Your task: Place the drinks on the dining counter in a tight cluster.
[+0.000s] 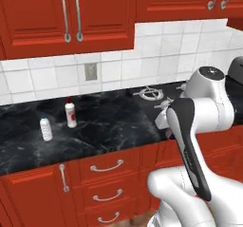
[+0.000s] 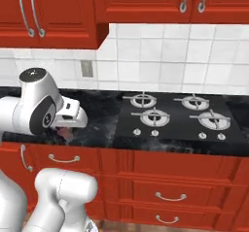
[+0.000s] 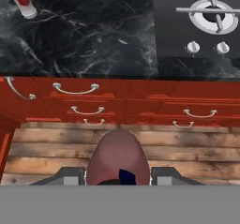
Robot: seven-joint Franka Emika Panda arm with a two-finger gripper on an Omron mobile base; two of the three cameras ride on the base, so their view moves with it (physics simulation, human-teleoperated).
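Observation:
My gripper (image 3: 118,175) is shut on the short purple bottle (image 3: 118,155), whose rounded body sits between the two fingers, held over the wooden floor in front of the red cabinets. From the right base camera a bit of the purple bottle (image 2: 65,131) peeks out under the white hand (image 2: 73,113). The white bottle with red cap and label (image 1: 70,113) stands upright on the black wall counter (image 1: 114,126); it also appears as the white bottle (image 3: 21,0) at the hand view's upper left. The clear bottle with teal cap (image 1: 45,128) stands just left of it. The dining counter is out of view.
A gas stove (image 2: 175,114) with several burners is set into the wall counter to the right. Red drawers with silver handles (image 1: 107,166) run below it, red wall cabinets (image 1: 66,17) hang above, and a white tiled wall (image 2: 160,56) stands behind.

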